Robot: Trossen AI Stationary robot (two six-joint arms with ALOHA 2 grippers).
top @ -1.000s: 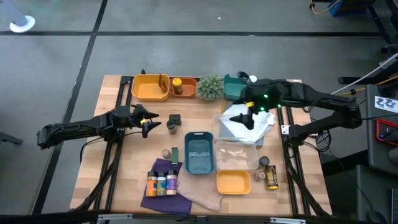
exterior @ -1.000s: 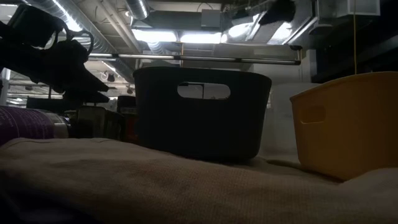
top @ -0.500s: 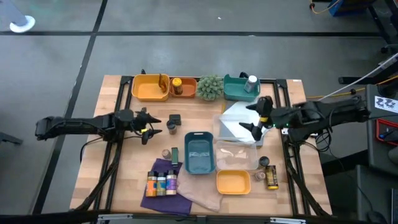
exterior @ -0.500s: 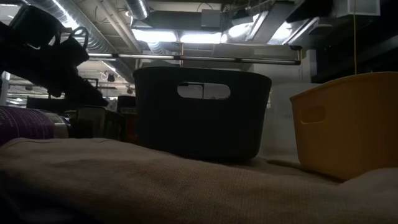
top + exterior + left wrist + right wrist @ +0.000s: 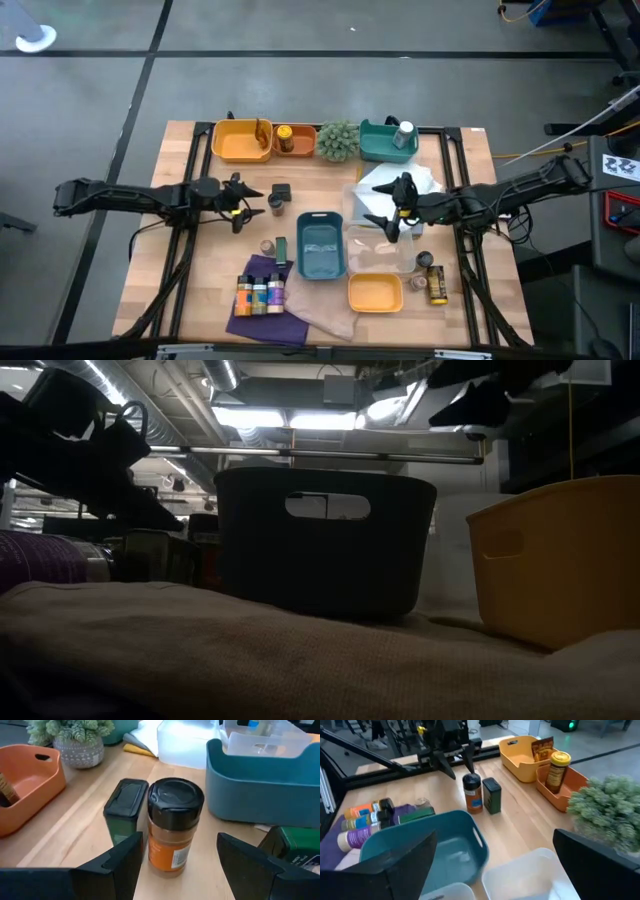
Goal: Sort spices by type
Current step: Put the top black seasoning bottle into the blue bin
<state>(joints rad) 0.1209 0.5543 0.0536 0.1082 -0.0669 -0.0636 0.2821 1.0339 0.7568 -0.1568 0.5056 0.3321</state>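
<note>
An orange spice jar with a black lid (image 5: pixel 174 826) stands on the wood beside a dark green tin (image 5: pixel 125 809). In the high view the jar (image 5: pixel 276 203) is just right of my left gripper (image 5: pixel 246 203), which is open; its fingers stop just short of the jar. My right gripper (image 5: pixel 386 211) hangs open above the clear tray (image 5: pixel 380 250) and the white cloth (image 5: pixel 412 185). Several small bottles (image 5: pixel 258 293) lie on a purple cloth. Two jars (image 5: pixel 432 276) stand near the right edge, a white bottle (image 5: pixel 405 133) in the far teal tray, a jar (image 5: pixel 285 137) in the orange tray.
A teal tray (image 5: pixel 320 245) sits at mid table and a yellow tray (image 5: pixel 375 292) near the front. Another yellow tray (image 5: pixel 240 140) and a spiky green plant (image 5: pixel 339 141) line the far edge. A beige cloth (image 5: pixel 300 650) fills the low view's foreground.
My right arm has swung away from the far teal tray toward the near edge, and its gripper has come lower over the clear tray, still open. The white bottle in the far teal tray now shows uncovered. My left gripper has edged slightly toward the orange jar.
</note>
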